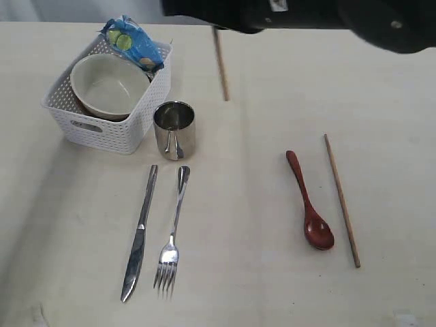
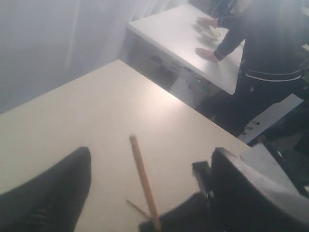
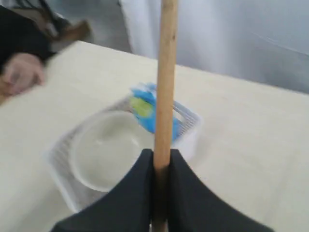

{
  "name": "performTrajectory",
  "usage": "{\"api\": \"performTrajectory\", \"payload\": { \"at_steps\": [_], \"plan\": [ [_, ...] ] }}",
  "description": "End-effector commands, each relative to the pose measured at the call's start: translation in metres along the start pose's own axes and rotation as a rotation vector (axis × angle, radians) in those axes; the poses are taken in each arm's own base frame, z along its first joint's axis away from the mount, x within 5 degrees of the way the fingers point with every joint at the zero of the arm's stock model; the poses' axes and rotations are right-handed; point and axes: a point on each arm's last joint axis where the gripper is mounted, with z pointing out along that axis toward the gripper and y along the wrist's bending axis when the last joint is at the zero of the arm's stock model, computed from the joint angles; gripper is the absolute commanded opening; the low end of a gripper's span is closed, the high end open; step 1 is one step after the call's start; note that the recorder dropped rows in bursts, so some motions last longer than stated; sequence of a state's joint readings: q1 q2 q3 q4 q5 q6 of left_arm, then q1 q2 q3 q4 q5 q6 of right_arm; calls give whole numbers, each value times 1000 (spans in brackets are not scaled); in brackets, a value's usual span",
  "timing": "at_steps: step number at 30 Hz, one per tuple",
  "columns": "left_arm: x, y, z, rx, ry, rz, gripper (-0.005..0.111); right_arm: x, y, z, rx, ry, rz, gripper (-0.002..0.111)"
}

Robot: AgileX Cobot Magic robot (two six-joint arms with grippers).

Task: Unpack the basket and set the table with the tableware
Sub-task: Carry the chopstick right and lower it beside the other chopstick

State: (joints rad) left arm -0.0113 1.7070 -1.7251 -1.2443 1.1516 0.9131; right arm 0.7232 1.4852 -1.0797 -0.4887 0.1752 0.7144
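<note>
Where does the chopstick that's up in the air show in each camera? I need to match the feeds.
Exterior: the held chopstick hangs at top centre under the dark arms, right of the basket.
Left wrist: chopstick in the picture's lower middle, upright beyond the fingers of the open left gripper.
Right wrist: chopstick up the picture's middle, clamped by the right gripper.
Shared landmark: the pale table, in all three.
</note>
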Motion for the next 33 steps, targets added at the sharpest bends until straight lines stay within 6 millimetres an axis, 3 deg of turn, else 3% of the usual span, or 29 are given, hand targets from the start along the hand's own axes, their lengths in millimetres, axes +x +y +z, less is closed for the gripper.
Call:
{"api": "performTrajectory", "payload": {
  "at_steps": [1, 2, 5, 11, 16, 21, 33],
  "plan": [
    [-3, -4, -2, -5, -6, 8, 67, 6, -59, -37, 366, 236, 81, 0],
    [-3, -4, -2, -5, -6, 8, 66, 13, -79, -52, 505, 357, 108, 0],
    [-3, -4, -2, -5, -6, 8, 65, 33, -98, -70, 618, 620, 128, 0],
    [-2, -4, -2, 1, -1, 0, 65, 99, -100, -51, 515, 671, 159, 0],
    [-2, -4, -2, 3, 1, -5, 65, 130, -105, -41, 542, 735, 192, 0],
    [-2, -4, -2, 3, 1, -5, 65, 155, -137, -38, 586, 744, 320, 0],
    [-2, -3, -2, -6, 2, -2, 65, 175, -136, -23, 487, 759, 277, 0]
  ]
}}
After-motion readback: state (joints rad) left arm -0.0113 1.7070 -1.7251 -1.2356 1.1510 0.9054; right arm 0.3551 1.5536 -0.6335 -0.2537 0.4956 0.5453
